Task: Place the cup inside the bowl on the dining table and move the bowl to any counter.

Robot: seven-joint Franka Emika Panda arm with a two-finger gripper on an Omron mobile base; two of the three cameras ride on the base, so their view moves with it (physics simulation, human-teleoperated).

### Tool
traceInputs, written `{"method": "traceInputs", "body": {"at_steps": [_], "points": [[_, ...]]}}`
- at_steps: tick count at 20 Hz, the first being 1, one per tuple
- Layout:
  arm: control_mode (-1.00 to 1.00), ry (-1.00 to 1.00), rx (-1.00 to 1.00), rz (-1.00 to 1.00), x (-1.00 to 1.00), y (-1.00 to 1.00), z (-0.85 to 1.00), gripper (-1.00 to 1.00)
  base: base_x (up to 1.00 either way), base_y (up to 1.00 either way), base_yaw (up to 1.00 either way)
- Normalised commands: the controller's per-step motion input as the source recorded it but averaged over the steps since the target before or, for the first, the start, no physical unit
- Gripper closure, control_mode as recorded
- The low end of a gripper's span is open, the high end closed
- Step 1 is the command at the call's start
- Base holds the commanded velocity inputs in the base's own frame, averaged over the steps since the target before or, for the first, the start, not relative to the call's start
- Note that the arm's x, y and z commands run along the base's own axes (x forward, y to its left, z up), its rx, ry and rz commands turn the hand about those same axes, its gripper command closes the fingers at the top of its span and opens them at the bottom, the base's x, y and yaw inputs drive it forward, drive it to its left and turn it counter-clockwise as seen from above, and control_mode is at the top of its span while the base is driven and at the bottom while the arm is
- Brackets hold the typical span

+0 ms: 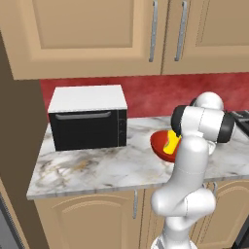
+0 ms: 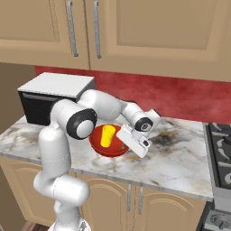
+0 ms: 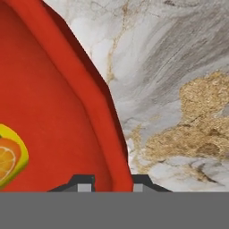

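Gripping the rim of the wide glossy red bowl (image 2: 109, 143), the two-finger gripper (image 3: 108, 182) is holding one dark fingertip (image 3: 83, 183) inside the wall and the other just outside it, as the hand view is showing; the jaws are standing narrow, with the rim between them. In the right base view the white hand is sitting at about 3 o'clock of the bowl, low over the counter with the white-grey veined marble top (image 2: 180, 158). The small yellow tumbler cup (image 2: 107, 136) is lying on its side inside the bowl, near its middle; in the hand view a yellow piece with an orange-slice picture is showing at 9 o'clock. The bowl is lying on the counter or just above it; I cannot tell which. A black microwave with a white top (image 1: 88, 117) is sitting on the same counter, at 9 o'clock of the bowl in the left base view, well apart. Tan wall cabinets (image 1: 97, 34) are hanging above a red back wall (image 2: 189, 97).
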Motion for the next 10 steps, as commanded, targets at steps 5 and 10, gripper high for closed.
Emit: {"method": "traceInputs", "body": {"at_steps": [5, 10], "points": [[-1.00, 0.00, 0.00, 0.00, 0.00, 0.10, 0.00, 1.00, 0.00, 0.00, 0.00], [-1.00, 0.00, 0.00, 0.00, 0.00, 0.11, 0.00, -1.00, 0.00, 0.00, 0.00]]}}
